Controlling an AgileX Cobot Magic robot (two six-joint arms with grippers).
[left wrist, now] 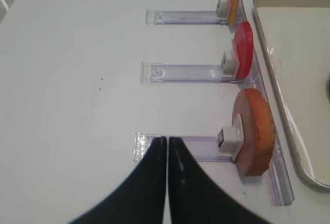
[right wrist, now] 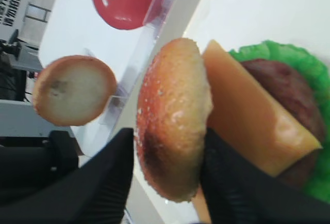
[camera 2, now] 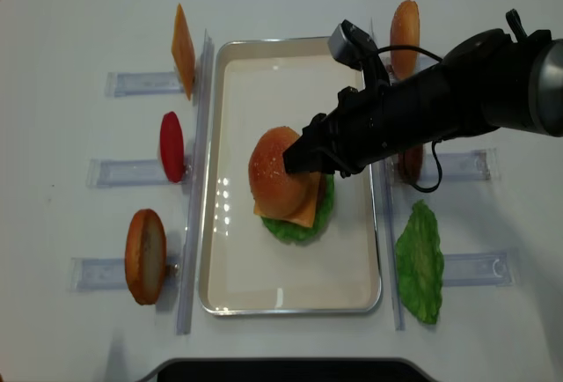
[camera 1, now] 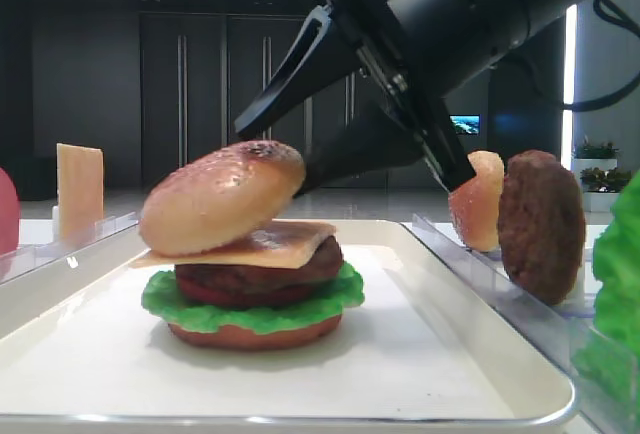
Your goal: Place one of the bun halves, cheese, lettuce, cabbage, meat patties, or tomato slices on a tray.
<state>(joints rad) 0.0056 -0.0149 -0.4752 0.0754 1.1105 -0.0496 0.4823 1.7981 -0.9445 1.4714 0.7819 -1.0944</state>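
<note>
On the white tray (camera 2: pixel 229 294) stands a burger stack: bottom bun, green lettuce (camera 1: pixel 250 314), dark meat patty (camera 1: pixel 260 279) and yellow cheese (camera 1: pixel 290 244). The domed sesame bun top (camera 1: pixel 220 199) lies tilted on the cheese. My right gripper (right wrist: pixel 169 133) straddles the bun top (right wrist: pixel 172 115) with its jaws parted; a thin gap shows at the left finger, and the upper finger stands off the bun in the low exterior view. My left gripper (left wrist: pixel 166 139) is shut and empty, held back, clear of the racks.
Clear racks flank the tray. The left ones hold a cheese slice (camera 2: pixel 182 47), a tomato slice (camera 2: pixel 171 146) and a bun half (camera 2: pixel 145 256). The right ones hold a bun half (camera 2: pixel 405 25), a patty (camera 1: pixel 540 224) and a lettuce leaf (camera 2: pixel 420 263).
</note>
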